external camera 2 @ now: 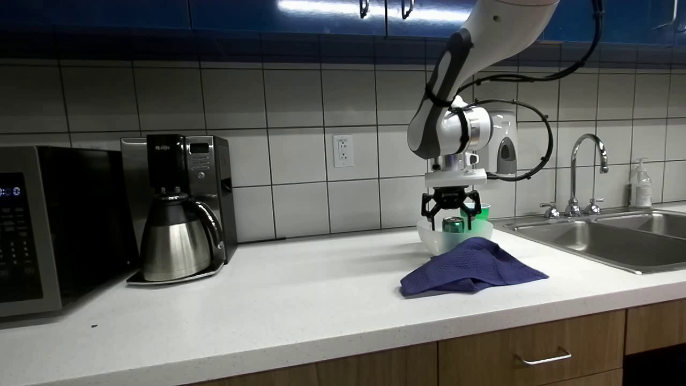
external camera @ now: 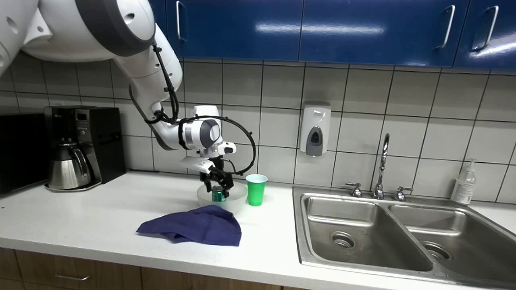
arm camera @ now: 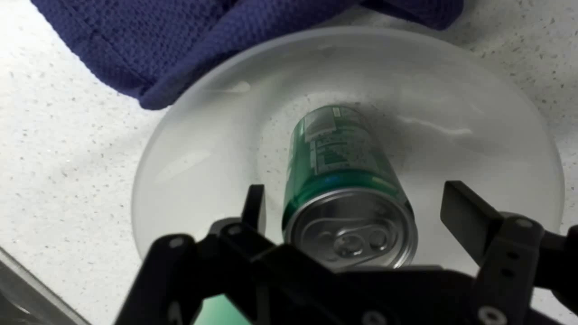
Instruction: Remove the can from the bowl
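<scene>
Tool (arm camera: 354, 205), pointing down, spread wide, straddles the can (arm camera: 345, 180) in the bowl (arm camera: 198, 158), partly hiding both in the wrist view.

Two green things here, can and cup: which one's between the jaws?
The dark green can, upright inside the whitish bowl, with the open jaws either side of it. The brighter green cup stands outside the bowl.

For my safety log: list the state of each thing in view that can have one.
Bowl: upright
Can: upright, inside the bowl
Gripper: open, straddling the can
Blue cloth: rumpled
Green cup: upright
Soap bottle: upright
Faucet: no visible flow
Cabinet doors: shut
Drawers: shut
Microwave: display lit
Coffee maker: carafe in place
</scene>
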### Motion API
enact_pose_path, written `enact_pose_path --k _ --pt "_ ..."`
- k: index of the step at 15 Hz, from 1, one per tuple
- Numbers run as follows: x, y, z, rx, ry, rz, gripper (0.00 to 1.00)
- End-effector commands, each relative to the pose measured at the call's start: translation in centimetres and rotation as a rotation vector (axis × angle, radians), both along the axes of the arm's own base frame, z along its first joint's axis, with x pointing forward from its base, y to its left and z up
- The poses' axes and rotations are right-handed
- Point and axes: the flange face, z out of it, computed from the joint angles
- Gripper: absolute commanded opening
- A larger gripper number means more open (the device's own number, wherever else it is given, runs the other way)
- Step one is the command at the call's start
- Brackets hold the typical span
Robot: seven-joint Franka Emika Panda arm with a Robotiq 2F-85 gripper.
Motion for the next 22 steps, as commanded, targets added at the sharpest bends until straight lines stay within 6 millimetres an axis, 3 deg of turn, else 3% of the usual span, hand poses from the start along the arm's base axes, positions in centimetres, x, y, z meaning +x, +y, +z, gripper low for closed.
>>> enact_pose_path --k 1,2,3,4,8,13,22 --pt "-0.1 -0.1 0.4 0.010 -0.020 0.013 1.00" --pt "-0.1 -0.1 0.4 0.011 -0.020 0.014 1.00" --pt "-0.2 -0.1 0.3 0.014 -0.018 0.014 0.75" --pt "-0.2 -0.1 0.3 0.015 -0.018 0.015 0.74" --pt "-0.3 -0.2 0.1 0.013 -0.002 0.013 0.40" --pt "-0.4 -0.4 0.7 0.018 0.007 0.010 0.38" --pt "-0.7 -0.9 4.5 0.009 -0.019 -0.029 0.38"
